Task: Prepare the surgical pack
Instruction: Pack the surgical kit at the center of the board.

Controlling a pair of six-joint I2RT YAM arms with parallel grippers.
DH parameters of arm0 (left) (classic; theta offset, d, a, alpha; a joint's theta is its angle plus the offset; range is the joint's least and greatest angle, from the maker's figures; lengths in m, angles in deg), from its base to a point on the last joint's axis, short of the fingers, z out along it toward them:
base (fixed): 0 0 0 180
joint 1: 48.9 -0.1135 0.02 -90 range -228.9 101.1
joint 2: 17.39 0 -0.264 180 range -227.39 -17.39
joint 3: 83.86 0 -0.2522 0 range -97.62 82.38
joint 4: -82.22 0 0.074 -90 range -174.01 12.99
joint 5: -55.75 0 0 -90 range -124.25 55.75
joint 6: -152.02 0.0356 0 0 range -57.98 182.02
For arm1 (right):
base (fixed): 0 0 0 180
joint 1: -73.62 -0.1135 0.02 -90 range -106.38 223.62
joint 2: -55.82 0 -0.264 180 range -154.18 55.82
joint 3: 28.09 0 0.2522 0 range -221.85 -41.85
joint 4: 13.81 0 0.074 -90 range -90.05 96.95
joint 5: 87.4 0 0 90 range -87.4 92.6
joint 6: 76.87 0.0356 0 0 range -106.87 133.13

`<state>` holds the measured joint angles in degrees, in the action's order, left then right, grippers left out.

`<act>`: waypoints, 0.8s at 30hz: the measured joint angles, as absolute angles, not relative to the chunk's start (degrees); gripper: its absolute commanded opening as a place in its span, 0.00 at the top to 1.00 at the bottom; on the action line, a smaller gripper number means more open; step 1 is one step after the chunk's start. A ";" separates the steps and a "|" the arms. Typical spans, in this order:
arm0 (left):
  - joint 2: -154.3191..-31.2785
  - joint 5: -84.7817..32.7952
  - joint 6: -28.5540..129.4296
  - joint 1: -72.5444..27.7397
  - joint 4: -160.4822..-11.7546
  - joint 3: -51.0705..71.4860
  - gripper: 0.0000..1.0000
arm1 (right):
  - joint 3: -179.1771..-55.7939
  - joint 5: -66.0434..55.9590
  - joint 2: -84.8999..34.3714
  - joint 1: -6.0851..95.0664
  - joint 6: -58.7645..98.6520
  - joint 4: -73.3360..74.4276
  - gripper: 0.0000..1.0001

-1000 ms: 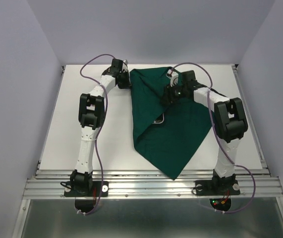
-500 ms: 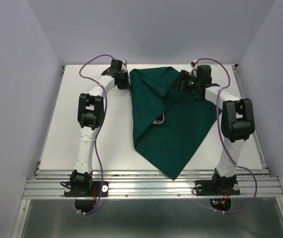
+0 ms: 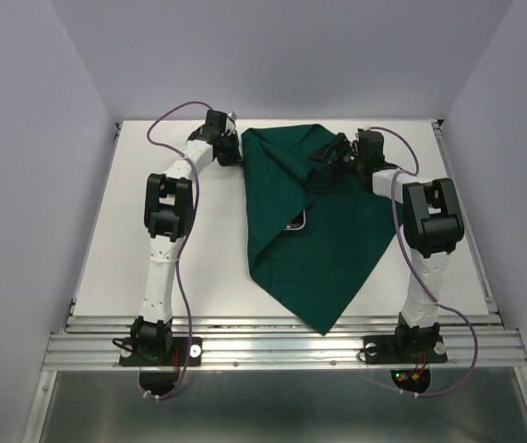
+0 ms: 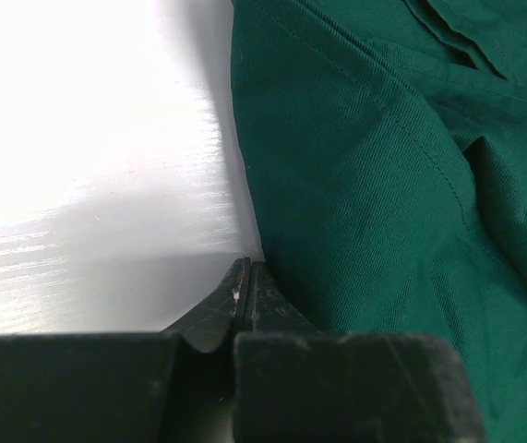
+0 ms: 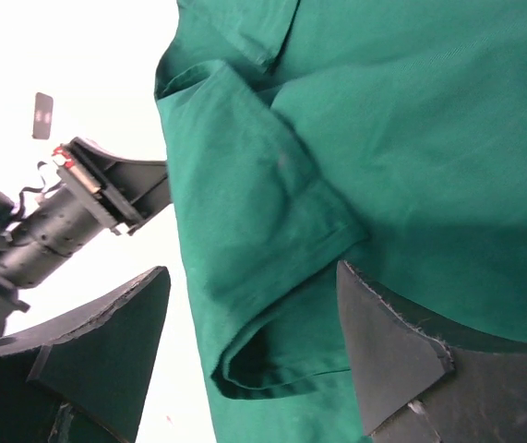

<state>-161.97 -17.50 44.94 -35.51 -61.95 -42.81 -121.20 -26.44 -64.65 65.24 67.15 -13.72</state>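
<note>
The dark green drape (image 3: 323, 249) lies folded over on the white table, with a corner pointing to the near edge. A small bit of the steel tray (image 3: 296, 221) shows at a fold's edge. Forceps, gauze pads and packet are hidden. My left gripper (image 3: 238, 155) is shut, its tips (image 4: 247, 269) on the table right against the drape's (image 4: 383, 185) far left edge; no cloth shows between the jaws. My right gripper (image 3: 328, 153) is open wide at the far edge, and a rolled fold of the drape (image 5: 272, 231) lies between its jaws (image 5: 249, 341).
The white table (image 3: 152, 231) has raised rails at its left and right sides and a metal frame (image 3: 281, 346) at the near edge. Purple cables loop over both arms. The left arm's wrist (image 5: 69, 217) shows in the right wrist view, close beside the fold.
My right gripper has drawn back from over the drape's middle toward the far edge and turned to face left. The left arm and the drape's outline have not moved.
</note>
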 measured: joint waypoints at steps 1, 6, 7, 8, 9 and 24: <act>-161.97 -17.48 44.96 -35.51 -61.95 -42.81 1.00 | -120.81 -26.53 -64.65 64.95 68.07 -14.51 0.22; -161.97 -17.48 44.96 -35.51 -61.93 -42.81 1.00 | -119.63 -27.44 -65.89 63.44 73.44 -19.05 0.24; -161.97 -17.48 44.96 -35.51 -61.93 -42.81 1.00 | -119.63 -27.64 -66.51 63.03 74.32 -19.80 0.24; -161.97 -17.48 44.98 -35.51 -61.93 -42.81 1.00 | -119.63 -27.66 -66.90 62.87 74.89 -20.23 0.25; -161.97 -17.48 44.98 -35.51 -61.93 -42.81 1.00 | -119.63 -27.64 -67.27 62.63 75.43 -20.34 0.24; -161.97 -17.09 44.98 -35.51 -61.93 -42.81 1.00 | -131.37 -24.08 -72.95 62.33 71.63 -18.22 0.98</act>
<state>-161.97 -17.09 44.98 -35.51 -61.93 -42.81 -131.37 -24.08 -72.95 62.33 71.63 -18.22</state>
